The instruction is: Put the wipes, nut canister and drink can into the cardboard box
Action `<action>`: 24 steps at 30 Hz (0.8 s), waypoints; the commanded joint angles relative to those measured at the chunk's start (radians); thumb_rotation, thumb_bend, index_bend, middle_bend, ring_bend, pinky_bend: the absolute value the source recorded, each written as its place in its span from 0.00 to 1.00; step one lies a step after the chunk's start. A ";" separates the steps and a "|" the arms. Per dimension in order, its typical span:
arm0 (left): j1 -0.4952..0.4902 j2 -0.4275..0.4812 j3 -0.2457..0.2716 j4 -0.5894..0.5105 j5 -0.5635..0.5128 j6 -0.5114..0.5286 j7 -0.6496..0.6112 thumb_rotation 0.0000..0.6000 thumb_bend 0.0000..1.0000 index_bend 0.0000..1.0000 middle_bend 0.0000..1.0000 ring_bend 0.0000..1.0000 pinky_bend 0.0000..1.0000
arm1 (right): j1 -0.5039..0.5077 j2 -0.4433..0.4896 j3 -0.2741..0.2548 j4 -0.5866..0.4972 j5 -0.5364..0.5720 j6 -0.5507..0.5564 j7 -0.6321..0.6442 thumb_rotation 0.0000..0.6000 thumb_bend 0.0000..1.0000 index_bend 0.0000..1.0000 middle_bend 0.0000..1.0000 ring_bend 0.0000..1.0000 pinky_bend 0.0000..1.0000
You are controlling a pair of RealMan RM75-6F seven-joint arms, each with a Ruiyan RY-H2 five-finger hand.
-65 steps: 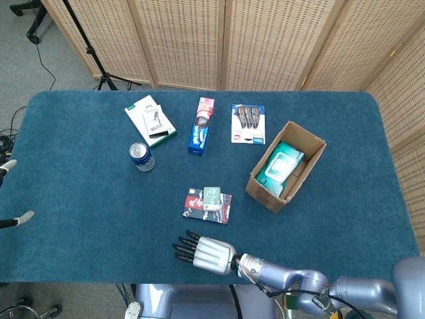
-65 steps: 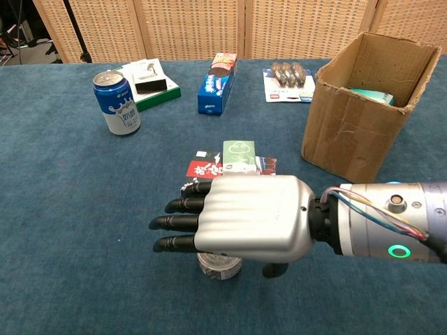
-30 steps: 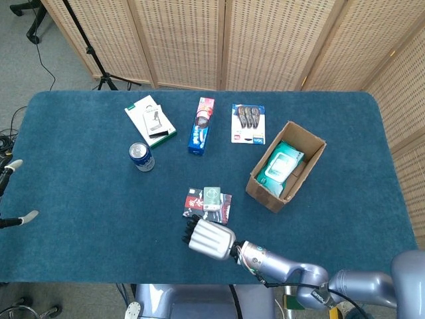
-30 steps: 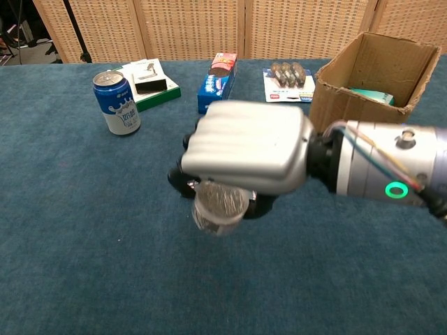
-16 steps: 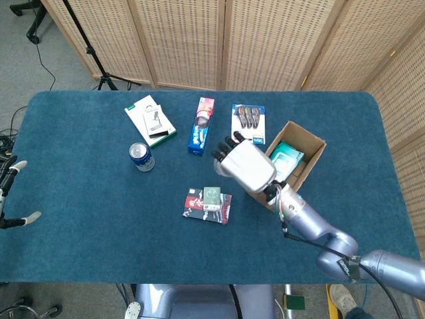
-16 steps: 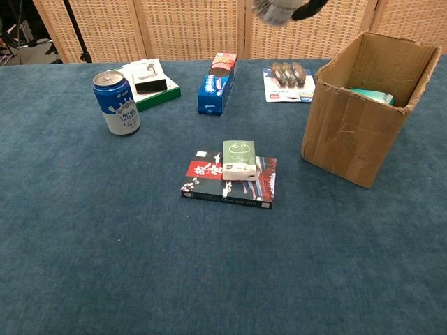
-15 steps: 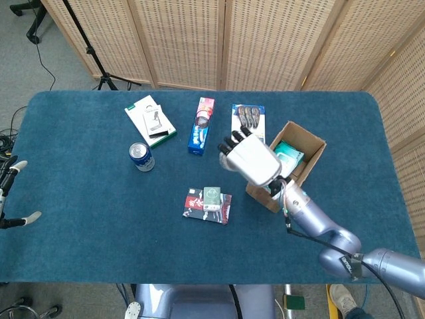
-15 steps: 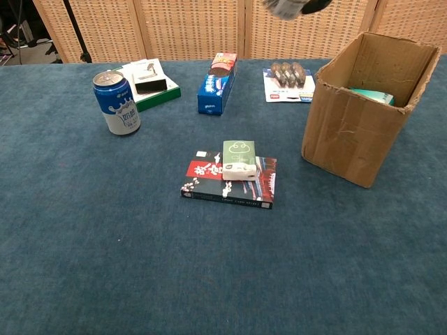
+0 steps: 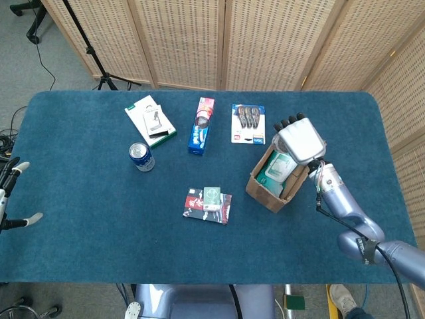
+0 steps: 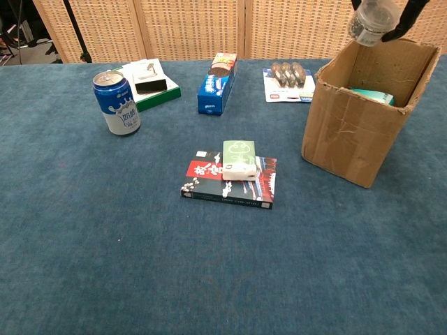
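Above the open cardboard box (image 10: 360,115), the right hand (image 9: 299,139) wraps its fingers (image 10: 411,15) around the nut canister (image 10: 372,22), its long axis roughly upright, bottom end facing down.

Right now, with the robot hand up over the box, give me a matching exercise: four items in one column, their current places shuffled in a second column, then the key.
Items:
1. wipes
2. nut canister
3. drink can
4. small green pack

Places:
A. standing on the table, left side
B. lying on the flat dark book
C. inside the cardboard box
D. held in the right robot hand above the box's open top

Pairs: 1-C, 2-D, 3-A, 4-B
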 commanded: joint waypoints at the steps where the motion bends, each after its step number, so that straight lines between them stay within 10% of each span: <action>1: 0.001 0.001 0.001 -0.001 0.000 -0.001 -0.001 1.00 0.00 0.11 0.00 0.00 0.06 | 0.002 -0.015 -0.018 0.035 0.038 -0.018 -0.002 1.00 0.41 0.52 0.42 0.38 0.39; 6: 0.002 0.002 -0.001 -0.002 -0.001 -0.001 0.000 1.00 0.00 0.11 0.00 0.00 0.06 | 0.001 0.015 -0.022 -0.009 0.125 -0.046 -0.053 1.00 0.00 0.03 0.00 0.01 0.26; 15: -0.004 -0.002 -0.001 -0.002 0.001 -0.013 0.009 1.00 0.00 0.11 0.00 0.00 0.06 | -0.022 0.086 -0.014 -0.138 0.146 0.046 -0.086 1.00 0.00 0.00 0.00 0.00 0.20; 24: -0.035 -0.038 -0.028 0.053 0.011 -0.014 0.030 1.00 0.00 0.11 0.00 0.00 0.06 | -0.181 0.234 -0.047 -0.302 -0.059 0.302 0.112 1.00 0.00 0.00 0.00 0.00 0.20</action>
